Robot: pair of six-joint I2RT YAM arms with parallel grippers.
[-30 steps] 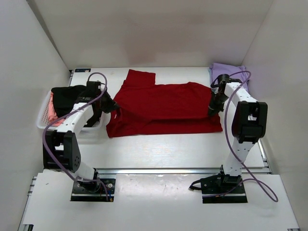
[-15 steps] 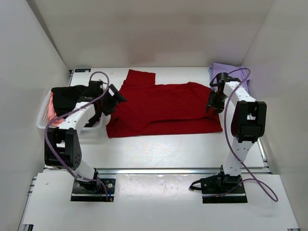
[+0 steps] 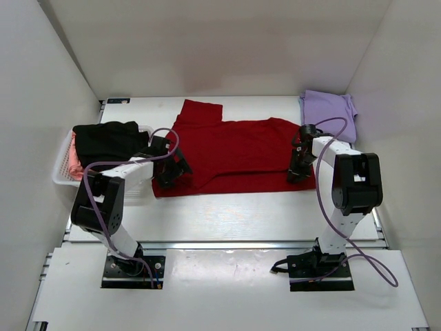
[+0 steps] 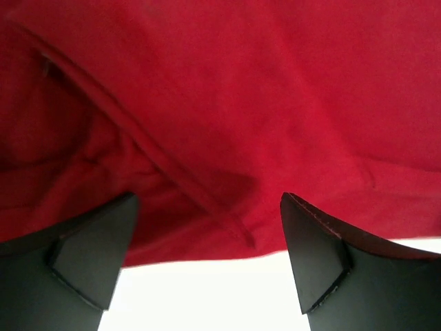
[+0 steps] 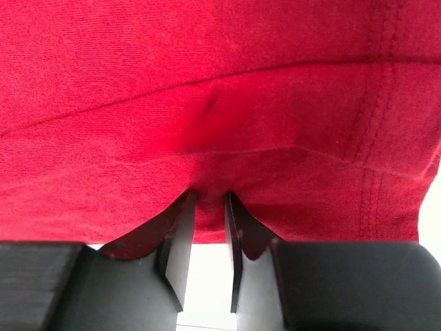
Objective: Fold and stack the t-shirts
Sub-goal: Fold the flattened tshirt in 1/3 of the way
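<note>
The fingers (image 4: pixel 89 256) of my left gripper (image 4: pixel 207 207) stand wide apart with nothing between them, poised over the near edge of the red t-shirt (image 4: pixel 262 89). Under the gap I see a folded seam running diagonally down to the hem. Just nearer than the hem is the white table (image 4: pixel 200 296).

The fingers (image 5: pixel 180 238) of my right gripper (image 5: pixel 210 200) are drawn in to a narrow slit. The shirt's near hem lies loose under that slit. A band of double stitching runs past on their right.

On the overhead camera, the left gripper sits at the shirt's near left corner and the right gripper at its near right corner. The shirt is spread flat on the table between them, with one sleeve reaching away at the far left.

Beyond the right gripper, in the far right corner, lies a lavender t-shirt (image 3: pixel 329 110). It is close to the red one, and I cannot tell whether they touch. Out past the left gripper stands a white lattice basket (image 3: pixel 60 178). A black t-shirt (image 3: pixel 103 138) is heaped over its far end, and pink cloth (image 3: pixel 69 164) shows inside.
</note>
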